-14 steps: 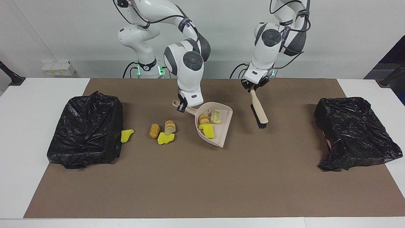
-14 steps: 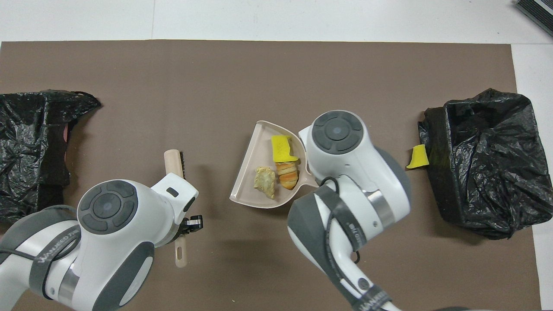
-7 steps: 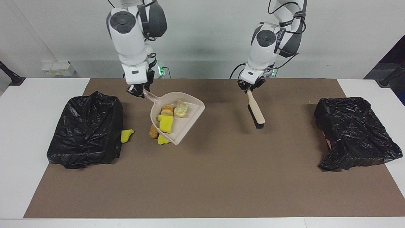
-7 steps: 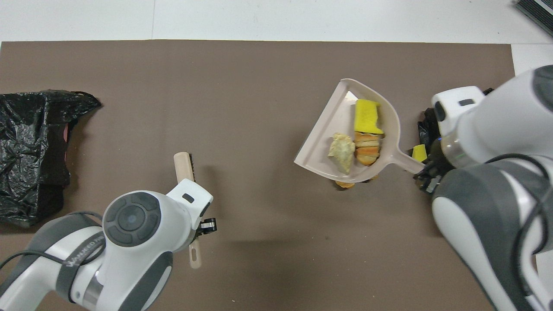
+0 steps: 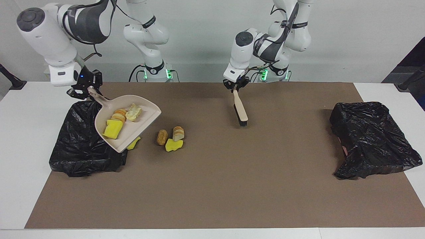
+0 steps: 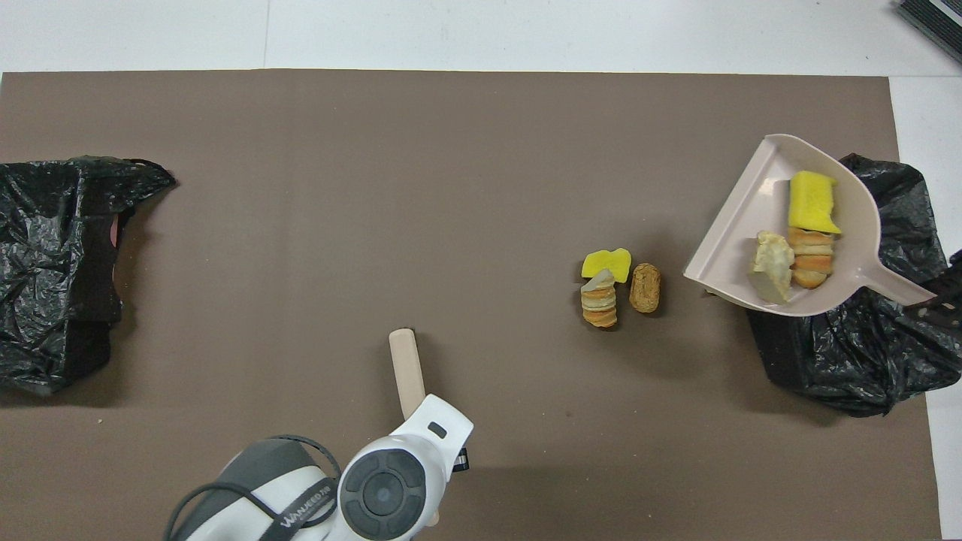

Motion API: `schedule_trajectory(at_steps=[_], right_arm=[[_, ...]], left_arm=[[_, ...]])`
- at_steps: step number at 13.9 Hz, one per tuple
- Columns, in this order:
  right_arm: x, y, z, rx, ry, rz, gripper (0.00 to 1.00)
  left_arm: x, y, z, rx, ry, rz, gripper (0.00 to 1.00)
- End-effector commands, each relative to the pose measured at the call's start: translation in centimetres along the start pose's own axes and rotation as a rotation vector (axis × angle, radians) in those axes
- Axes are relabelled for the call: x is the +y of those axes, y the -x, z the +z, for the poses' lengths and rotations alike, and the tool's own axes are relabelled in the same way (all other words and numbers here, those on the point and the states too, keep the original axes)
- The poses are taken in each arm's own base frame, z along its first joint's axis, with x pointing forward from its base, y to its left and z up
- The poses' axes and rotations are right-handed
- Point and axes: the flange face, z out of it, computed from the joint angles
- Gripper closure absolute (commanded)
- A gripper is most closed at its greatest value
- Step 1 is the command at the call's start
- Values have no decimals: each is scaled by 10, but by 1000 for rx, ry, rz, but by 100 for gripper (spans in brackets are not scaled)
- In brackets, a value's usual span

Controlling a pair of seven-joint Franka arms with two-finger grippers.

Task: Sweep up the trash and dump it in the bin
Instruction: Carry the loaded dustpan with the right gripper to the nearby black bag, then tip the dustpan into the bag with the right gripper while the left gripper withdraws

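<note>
My right gripper (image 5: 89,91) is shut on the handle of the beige dustpan (image 5: 132,131), held tilted in the air over the black-bagged bin (image 5: 83,146) at the right arm's end. The pan (image 6: 733,252) carries a yellow sponge piece (image 5: 112,129) and two bread chunks (image 5: 120,116). Three scraps lie on the mat beside the bin: a tan chunk (image 5: 162,137), a bread slice (image 5: 178,133) and a yellow sponge piece (image 5: 174,145). Another yellow scrap (image 5: 134,143) shows partly under the pan's lip. My left gripper (image 5: 235,88) is shut on the brush (image 5: 240,111), which hangs bristles down over the mat.
A second black-bagged bin (image 5: 372,139) stands at the left arm's end of the brown mat (image 5: 232,186). The three loose scraps also show in the overhead view (image 6: 616,282), between the brush (image 6: 406,368) and the bin (image 6: 849,346).
My right gripper has carried the loaded dustpan from over the loose scraps to over the bin at its end. My left gripper has moved the brush toward the table's middle.
</note>
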Motion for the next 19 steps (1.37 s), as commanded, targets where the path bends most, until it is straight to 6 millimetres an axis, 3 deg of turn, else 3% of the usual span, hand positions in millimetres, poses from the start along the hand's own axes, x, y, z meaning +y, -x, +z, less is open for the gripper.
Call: schedule_trajectory(at_steps=[1, 3, 4, 5, 6, 10, 12, 15, 19], right_arm=[[17, 48, -7, -21, 41, -35, 100], [26, 78, -9, -72, 78, -38, 100], [33, 94, -4, -109, 87, -42, 100], [45, 118, 0, -134, 114, -40, 100], [48, 126, 4, -147, 126, -45, 100], [51, 127, 2, -274, 164, -114, 100], [53, 108, 8, -397, 218, -213, 100], [56, 109, 16, -519, 252, -319, 100], [52, 98, 25, -576, 264, -389, 100]], left_arm=[[3, 18, 18, -11, 5, -15, 100], [4, 34, 30, -37, 1, 4, 100], [2, 28, 30, -38, 4, 21, 73], [4, 16, 28, -38, 9, 61, 7], [3, -7, 17, -35, 24, 33, 0], [-18, -81, -7, -6, 66, -48, 0], [-27, -122, -14, 14, 75, -66, 0], [-63, -187, -25, 43, 92, -100, 0], [-135, -254, -30, 89, 58, -30, 0]])
